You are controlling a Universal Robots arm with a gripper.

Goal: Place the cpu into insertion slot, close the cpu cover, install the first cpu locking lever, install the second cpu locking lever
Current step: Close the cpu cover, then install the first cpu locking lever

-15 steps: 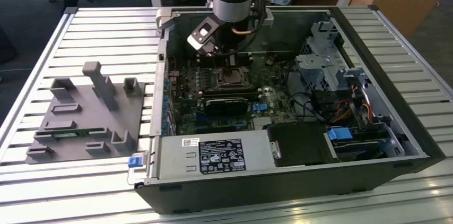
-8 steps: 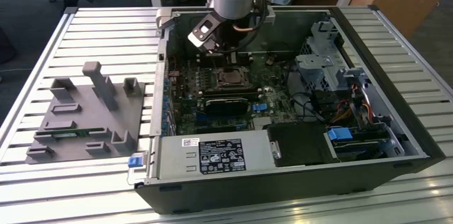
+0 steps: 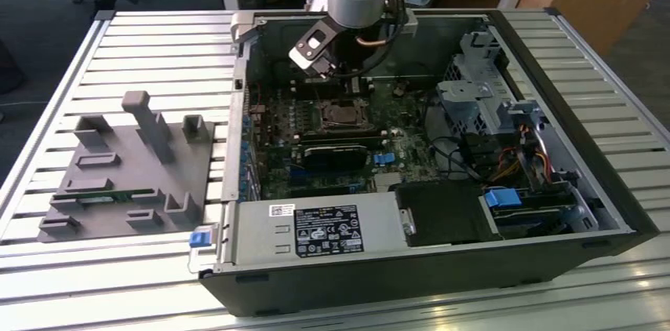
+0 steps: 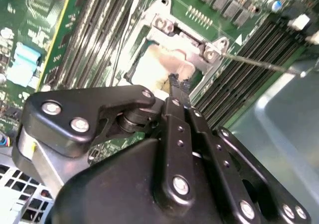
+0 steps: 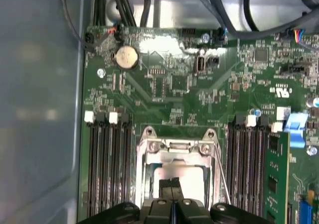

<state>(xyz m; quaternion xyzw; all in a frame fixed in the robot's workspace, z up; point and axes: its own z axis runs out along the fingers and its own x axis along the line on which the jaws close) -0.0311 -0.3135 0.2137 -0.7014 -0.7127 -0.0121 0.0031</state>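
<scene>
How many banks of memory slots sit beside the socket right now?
2. In the first wrist view, one bank runs along one side of the socket, the other bank along the opposite side. The fingers hide part of the socket's surroundings.

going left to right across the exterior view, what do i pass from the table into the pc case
grey parts fixture → blue latch tab → insertion slot → blue drive-bay tab → computer case wall at the exterior view's right
</scene>
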